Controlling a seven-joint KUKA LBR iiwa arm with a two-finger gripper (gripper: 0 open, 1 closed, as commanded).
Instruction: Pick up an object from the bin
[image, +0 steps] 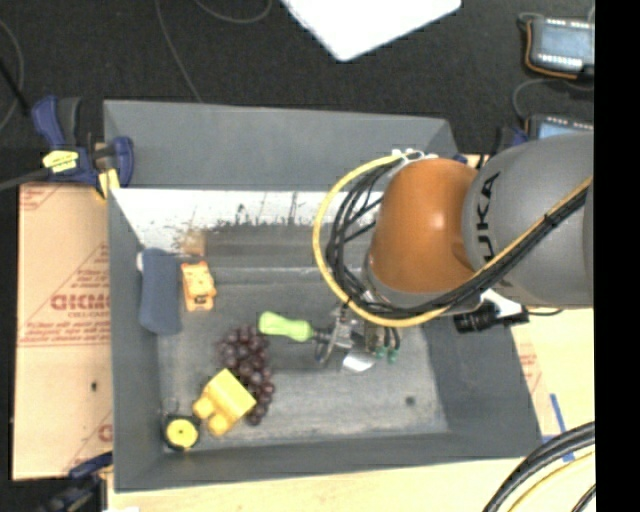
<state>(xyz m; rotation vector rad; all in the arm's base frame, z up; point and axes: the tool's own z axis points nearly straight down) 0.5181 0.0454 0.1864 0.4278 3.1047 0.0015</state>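
The grey arm (530, 220) bears black KUKA lettering beside an orange cover (420, 230). Black and yellow cables (335, 230) loop round the cover; a metal hand (335, 345) sits below it.

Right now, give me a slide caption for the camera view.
Gripper beside a lime-green piece, next to purple grapes, in the grey bin.

Black letters spelling "KUKA" stood on the grey arm (530, 235), at two o'clock from the middle of the bin (280, 150).
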